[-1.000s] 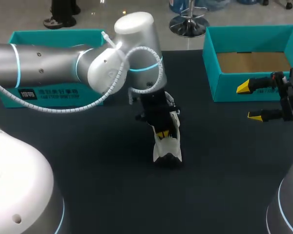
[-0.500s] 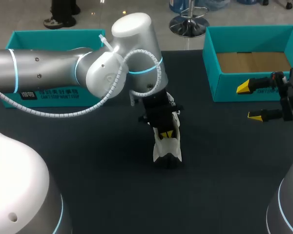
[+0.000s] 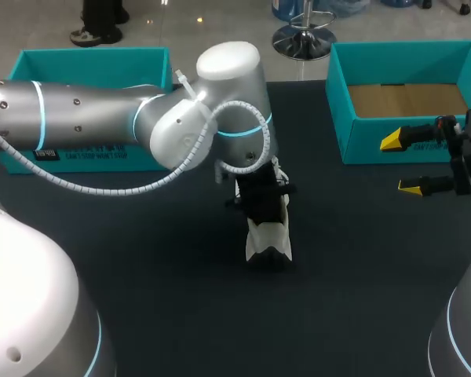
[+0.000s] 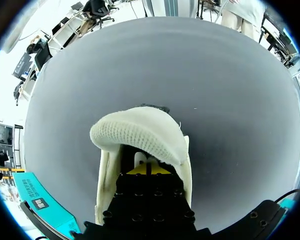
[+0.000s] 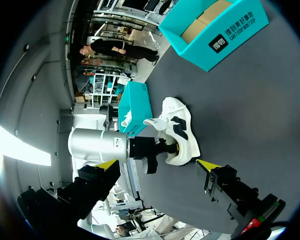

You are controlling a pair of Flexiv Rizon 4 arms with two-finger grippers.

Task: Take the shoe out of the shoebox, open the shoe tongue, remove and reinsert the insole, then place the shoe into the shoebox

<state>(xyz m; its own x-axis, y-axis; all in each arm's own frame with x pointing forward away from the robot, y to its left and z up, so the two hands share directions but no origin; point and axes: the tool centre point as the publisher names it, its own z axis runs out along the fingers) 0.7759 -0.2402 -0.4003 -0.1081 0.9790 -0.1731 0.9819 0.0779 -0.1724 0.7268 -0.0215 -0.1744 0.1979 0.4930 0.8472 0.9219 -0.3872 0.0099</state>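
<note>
A white shoe (image 3: 268, 240) stands on the dark table (image 3: 165, 259) near the middle, heel toward the front edge. My left gripper (image 3: 265, 214) points down into its mouth, hidden there in the head view. In the left wrist view the left gripper (image 4: 148, 169) has its yellow tips shut together inside the opening, with the knit heel collar arched up ahead of them. I cannot see anything clamped between them. My right gripper (image 3: 402, 163) hangs open at the right edge, in front of the teal shoebox (image 3: 353, 133), holding nothing. From the right wrist the shoe (image 5: 182, 135) shows with its tongue raised.
The shoebox at the back right shows a bare cardboard floor. A second teal box (image 3: 86, 59) stands at the back left, partly behind my left arm. Dark tabletop lies between the shoe and the shoebox.
My left arm has shifted a little to the right and lowered, so its yellow tips have sunk out of sight into the shoe. The shoe and right arm stayed put.
</note>
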